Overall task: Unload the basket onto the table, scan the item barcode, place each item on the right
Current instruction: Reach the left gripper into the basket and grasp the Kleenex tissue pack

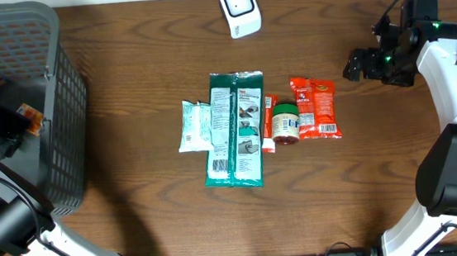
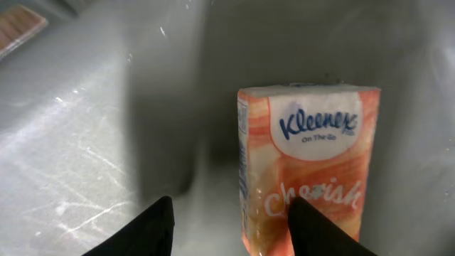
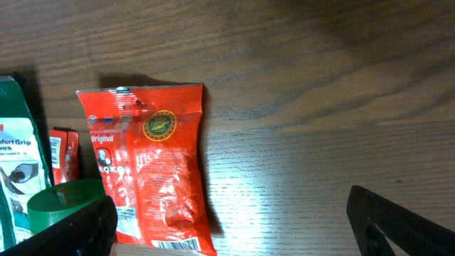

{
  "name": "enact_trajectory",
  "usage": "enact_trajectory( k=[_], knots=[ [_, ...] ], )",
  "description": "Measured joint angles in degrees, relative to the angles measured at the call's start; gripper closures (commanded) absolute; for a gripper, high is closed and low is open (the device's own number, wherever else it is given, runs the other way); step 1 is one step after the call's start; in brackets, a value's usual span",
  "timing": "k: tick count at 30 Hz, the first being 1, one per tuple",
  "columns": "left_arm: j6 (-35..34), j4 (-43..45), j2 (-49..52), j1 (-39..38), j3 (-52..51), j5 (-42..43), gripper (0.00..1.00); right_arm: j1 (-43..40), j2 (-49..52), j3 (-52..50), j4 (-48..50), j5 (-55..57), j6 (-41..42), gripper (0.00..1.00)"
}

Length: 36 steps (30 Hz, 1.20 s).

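Observation:
An orange Kleenex tissue pack point(image 2: 313, 142) lies on the grey floor of the basket point(image 1: 43, 94). My left gripper point(image 2: 231, 227) hangs just above it with its jaws apart. The right finger point(image 2: 316, 231) overlaps the pack's lower edge, and bare floor and the pack's left part show between the fingers. The white barcode scanner point(image 1: 240, 8) stands at the back of the table. My right gripper point(image 3: 231, 203) is wide open over bare wood, just right of a red snack bag point(image 3: 153, 163) with its barcode at the lower end.
In the middle of the table lie a green package point(image 1: 235, 127), a white and teal pack point(image 1: 193, 125), a slim orange pack point(image 1: 268, 123) and a green-lidded jar point(image 1: 286, 121). The dark basket fills the left side.

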Motion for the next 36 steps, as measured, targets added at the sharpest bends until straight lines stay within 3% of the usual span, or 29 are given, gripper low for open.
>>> enact_trajectory(
  k=[8,19,33,36],
  knots=[
    [0.0,1.7,0.0,0.0,-0.7,1.6,0.48,0.0,0.0,0.0,0.0,0.0,0.0,0.01],
    [-4.7,4.6,-1.8,0.9,-0.7,10.9,0.43,0.0,0.0,0.0,0.0,0.0,0.0,0.01],
    [-5.9,7.5,-2.9,-0.1,-4.5,5.5,0.44,0.0,0.0,0.0,0.0,0.0,0.0,0.01],
    [-5.9,8.2,-2.6,-0.9,-4.6,5.4,0.51,0.0,0.0,0.0,0.0,0.0,0.0,0.01]
  ],
)
